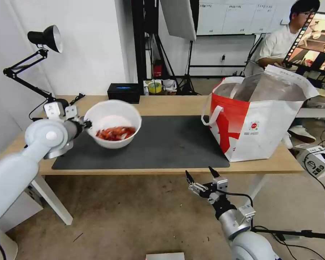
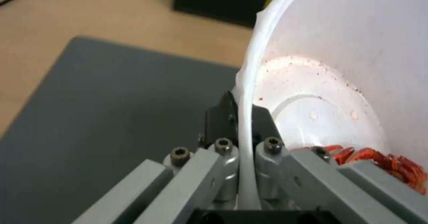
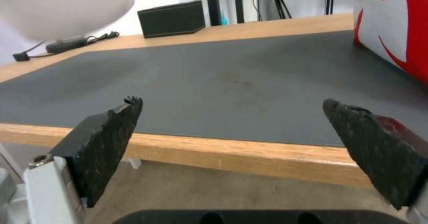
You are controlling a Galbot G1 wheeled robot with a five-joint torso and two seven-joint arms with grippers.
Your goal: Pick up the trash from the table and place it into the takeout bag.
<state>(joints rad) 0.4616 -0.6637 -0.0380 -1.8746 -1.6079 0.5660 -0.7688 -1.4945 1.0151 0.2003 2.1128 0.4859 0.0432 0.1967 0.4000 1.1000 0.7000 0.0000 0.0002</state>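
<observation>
Table (image 1: 162, 105) carries the grey mat (image 1: 169, 142), with the bag (image 1: 258, 122) standing open at its right end, partly on the mat. Bowl (image 1: 113, 122), red scraps (image 1: 115, 133) inside, is tilted and lifted above the mat's left end, its rim pinched between the fingers of the left gripper (image 2: 243, 117). Right gripper (image 1: 202, 176) is held level in front of the table's front edge, near the bag's corner, fingers (image 3: 107, 140) spread wide and holding nothing.
</observation>
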